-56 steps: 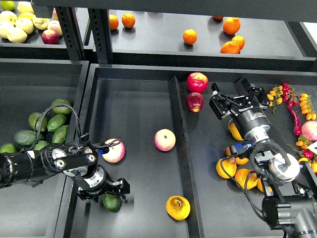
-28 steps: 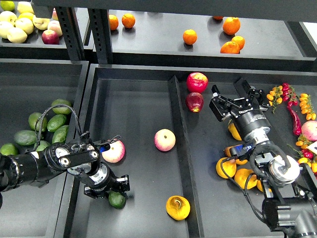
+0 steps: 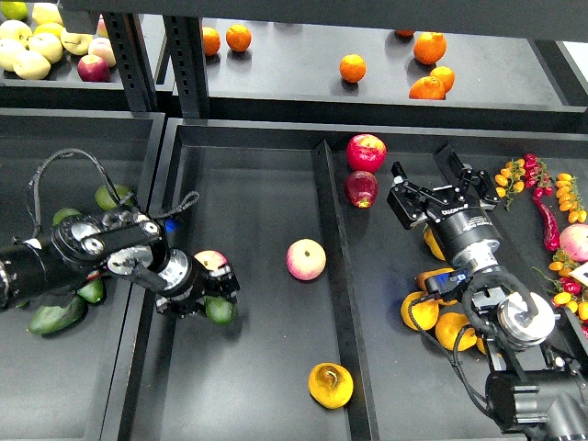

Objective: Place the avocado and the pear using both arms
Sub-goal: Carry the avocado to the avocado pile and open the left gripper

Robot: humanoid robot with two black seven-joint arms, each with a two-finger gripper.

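Left gripper clamps the avocado over the middle tray, just beside a pink-yellow apple. Right gripper hangs spread wide, holding nothing. Pear lies near the tray's front (brown blotch showing), well apart from both.

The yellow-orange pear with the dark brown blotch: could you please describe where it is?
Find the long black tray in the middle. At its near end, right corner, the yellow-orange pear with the dark brown blotch lies alone. The round pink-yellow apple beyond it lacks any blotch.
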